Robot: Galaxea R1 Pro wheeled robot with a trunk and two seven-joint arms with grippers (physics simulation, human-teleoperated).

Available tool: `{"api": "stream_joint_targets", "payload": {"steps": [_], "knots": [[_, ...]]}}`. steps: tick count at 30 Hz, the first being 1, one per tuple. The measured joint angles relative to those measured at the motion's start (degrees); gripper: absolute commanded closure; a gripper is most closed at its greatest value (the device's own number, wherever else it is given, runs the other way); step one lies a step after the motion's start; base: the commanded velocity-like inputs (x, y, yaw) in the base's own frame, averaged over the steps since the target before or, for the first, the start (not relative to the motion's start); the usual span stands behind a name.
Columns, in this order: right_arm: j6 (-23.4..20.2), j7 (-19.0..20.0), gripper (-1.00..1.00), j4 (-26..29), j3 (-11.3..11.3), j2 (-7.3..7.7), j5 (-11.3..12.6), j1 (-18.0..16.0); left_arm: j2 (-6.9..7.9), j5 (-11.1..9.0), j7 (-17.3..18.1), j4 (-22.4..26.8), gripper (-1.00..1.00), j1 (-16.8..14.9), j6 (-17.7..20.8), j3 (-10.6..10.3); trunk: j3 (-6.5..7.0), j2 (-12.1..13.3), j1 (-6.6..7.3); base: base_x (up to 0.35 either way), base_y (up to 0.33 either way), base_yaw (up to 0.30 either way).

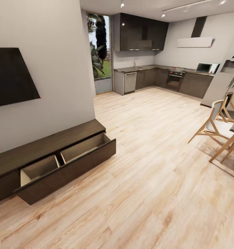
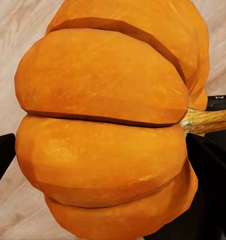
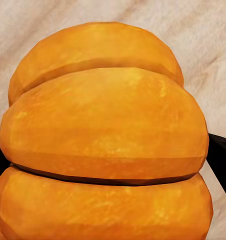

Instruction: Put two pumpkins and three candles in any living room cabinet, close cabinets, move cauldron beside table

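**Wood, rind and gloss**

Cabinet [image 1: 54,145] – dark matt wood, smooth fronts. Floor [image 1: 148,193] – pale grained wood planks, faint sheen. Both pumpkins [image 2: 102,135] [image 3: 105,145] show a mottled orange rind, smooth and softly satin. Kitchen units [image 1: 141,33] look glossy.

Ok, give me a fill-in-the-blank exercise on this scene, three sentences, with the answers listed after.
1. The left gripper is shut on an orange ____, whose stem shows at one side.
2. In the head view, the drawer of the dark-brown cabinet stands ____, showing its pale insides.
3. Against the kitchen's far wall, the white microwave sits on the ____.

Missing words: pumpkin; open; counter
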State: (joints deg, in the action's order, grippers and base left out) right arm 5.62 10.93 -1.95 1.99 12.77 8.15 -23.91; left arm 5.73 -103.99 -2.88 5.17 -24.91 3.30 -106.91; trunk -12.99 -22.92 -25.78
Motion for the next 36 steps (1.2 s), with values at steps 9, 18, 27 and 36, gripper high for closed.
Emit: {"api": "stream_joint_targets", "payload": {"steps": [9, 18, 27, 36], "knots": [[0.0, 0.0, 1.00, 0.0, 0.0, -0.01, 0.0, 0.0, 0.13, -0.1, 0.0, -0.2, 1.00, 0.0, 0.0, 0.1, 0.00, 0.0, 0.00, 0.000, -0.035, 0.279], [0.0, 0.0, 1.00, -0.1, 0.0, -0.02, 0.0, 0.0, 0.24, 0.0, 0.0, -0.3, 1.00, 0.0, 0.0, 0.0, 0.00, 0.0, 0.00, 0.047, -0.219, 0.288], [0.0, 0.0, 1.00, -0.1, 0.0, -0.03, -0.1, 0.0, 0.33, -0.3, 0.0, -0.6, 1.00, 0.0, 0.0, 0.1, 0.00, 0.0, 0.00, 0.100, -0.309, 0.288], [0.0, 0.0, 1.00, -0.1, 0.1, -0.03, -0.1, 0.0, 0.34, -0.3, 0.0, -0.6, 1.00, 0.0, 0.0, 0.1, 0.00, 0.0, 0.00, 0.110, -0.312, 0.288]]}}
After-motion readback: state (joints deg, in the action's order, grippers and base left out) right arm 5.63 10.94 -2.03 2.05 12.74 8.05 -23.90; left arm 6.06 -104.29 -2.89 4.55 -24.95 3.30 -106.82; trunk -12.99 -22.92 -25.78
